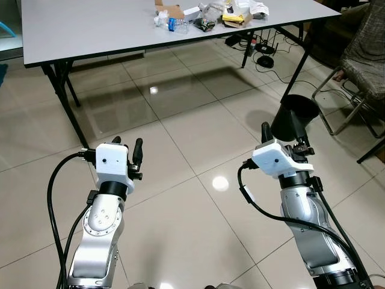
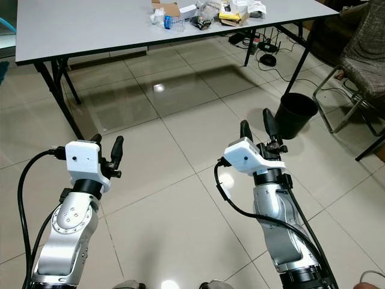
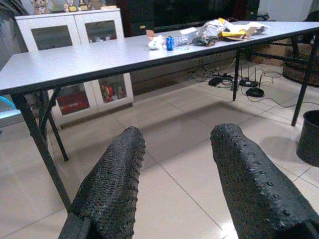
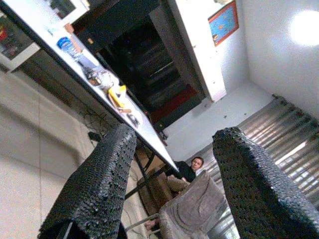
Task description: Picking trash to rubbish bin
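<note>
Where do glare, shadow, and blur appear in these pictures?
Left eye view: lamp glare on the glossy beige floor tiles; the grey folding table casts a soft shadow. Left wrist view: the left gripper's black fingers are slightly soft. Right wrist view: a bright ceiling light is overexposed, and the picture is tilted.

A worktop (image 1: 90, 30) stands ahead across the tiled floor (image 1: 192, 144), spanning most of the view. The trash pile (image 1: 207, 13) lies on the worktop toward its right end, with a small bottle (image 1: 174, 24) at the pile's left edge and a cardboard box (image 1: 170, 10) just behind it. Under the worktop's right end, cables and a power strip (image 1: 260, 48) lie on the floor. The rubbish bin (image 2: 295, 114) stands on the floor to the right, well before the worktop. A chair (image 1: 361, 66) sits right of the bin. Behind the worktop stands a cabinet (image 3: 75, 55). The left gripper (image 1: 127, 150) and right gripper (image 2: 255, 127) reach forward over bare floor, jaws apart, the right one near the bin.
</note>
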{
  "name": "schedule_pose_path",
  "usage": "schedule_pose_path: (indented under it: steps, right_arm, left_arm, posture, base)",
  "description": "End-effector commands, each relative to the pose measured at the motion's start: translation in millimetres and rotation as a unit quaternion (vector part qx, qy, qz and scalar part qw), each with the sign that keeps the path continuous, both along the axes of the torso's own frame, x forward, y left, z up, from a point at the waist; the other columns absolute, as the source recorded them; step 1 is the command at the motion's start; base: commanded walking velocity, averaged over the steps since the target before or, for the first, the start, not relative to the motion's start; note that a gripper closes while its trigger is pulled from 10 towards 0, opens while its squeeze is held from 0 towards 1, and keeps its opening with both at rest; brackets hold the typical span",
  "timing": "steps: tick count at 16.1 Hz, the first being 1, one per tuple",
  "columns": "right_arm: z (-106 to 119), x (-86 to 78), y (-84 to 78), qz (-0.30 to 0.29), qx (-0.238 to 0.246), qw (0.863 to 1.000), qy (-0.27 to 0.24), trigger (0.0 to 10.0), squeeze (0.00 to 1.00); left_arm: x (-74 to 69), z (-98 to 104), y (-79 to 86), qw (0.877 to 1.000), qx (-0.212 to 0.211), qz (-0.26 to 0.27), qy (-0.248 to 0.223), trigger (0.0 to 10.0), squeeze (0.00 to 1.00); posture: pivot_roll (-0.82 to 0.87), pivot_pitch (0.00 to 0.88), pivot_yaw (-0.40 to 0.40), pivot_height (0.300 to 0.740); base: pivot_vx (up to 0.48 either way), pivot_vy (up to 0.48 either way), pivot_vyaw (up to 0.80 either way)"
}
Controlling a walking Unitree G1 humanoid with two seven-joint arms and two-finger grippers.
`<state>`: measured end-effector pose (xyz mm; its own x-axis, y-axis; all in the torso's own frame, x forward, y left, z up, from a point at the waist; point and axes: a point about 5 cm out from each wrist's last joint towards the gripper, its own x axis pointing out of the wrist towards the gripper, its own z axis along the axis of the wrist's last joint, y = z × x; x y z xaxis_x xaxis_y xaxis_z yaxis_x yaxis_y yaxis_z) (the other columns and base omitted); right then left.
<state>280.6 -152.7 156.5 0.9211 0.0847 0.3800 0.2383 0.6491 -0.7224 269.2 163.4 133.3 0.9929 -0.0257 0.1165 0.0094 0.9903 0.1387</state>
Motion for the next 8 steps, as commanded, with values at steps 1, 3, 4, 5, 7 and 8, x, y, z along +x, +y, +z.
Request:
schedule_pose_path:
  steps: [1, 3, 4, 5, 7, 8]
  right_arm:
    - [3, -1.0, -1.4, -0.007, 0.003, 1.0, -0.008, 10.0, 0.0]
    - [2, -0.3, -0.8, -0.006, 0.01, 1.0, -0.003, 10.0, 0.0]
    - [-7, 2.6, -0.6, 0.004, 0.077, 0.996, 0.039, 10.0, 0.0]
    - [-22, 6.4, 2.7, 0.016, 0.15, 0.983, 0.103, 10.0, 0.0]
    - [-37, 8.6, 8.6, 0.021, 0.257, 0.953, 0.162, 10.0, 0.0]
    - [-43, 8.6, 11.2, 0.018, 0.317, 0.93, 0.188, 10.0, 0.0]
  left_arm:
    - [-1.4, 0, -1.9, 1.0, 0.001, -0.003, 0.002, 10.0, 0.0]
    - [-0.8, -1, -1.6, 1.0, 0.002, -0.003, 0.003, 10.0, 0.0]
    - [-0.7, -3, -1.8, 1.0, -0.009, -0.003, 0.016, 10.0, 0.0]
    - [-0.3, -6, -2.5, 0.999, -0.013, -0.007, 0.031, 10.0, 0.0]
    - [1.4, -6, -1.9, 0.999, -0.012, -0.011, 0.037, 10.0, 0.0]
    - [2.0, -5, -0.5, 0.999, -0.011, -0.009, 0.036, 10.0, 0.0]
  posture:
    - [-0.03, 0.109, -0.073, 0.74]
    - [-0.03, 0.108, -0.071, 0.74]
    - [-0.03, 0.108, -0.071, 0.74]
    - [-0.02, 0.1, -0.067, 0.74]
    - [-0.02, 0.089, -0.065, 0.74]
    - [-0.02, 0.087, -0.064, 0.74]
  base:
    - [0.0, 0.0, 0.0]
    - [0.0, 0.0, 0.0]
    - [0.0, 0.0, 0.0]
    - [0.0, 0.0, 0.0]
    - [0.0, 0.0, 0.0]
    - [0.0, 0.0, 0.0]
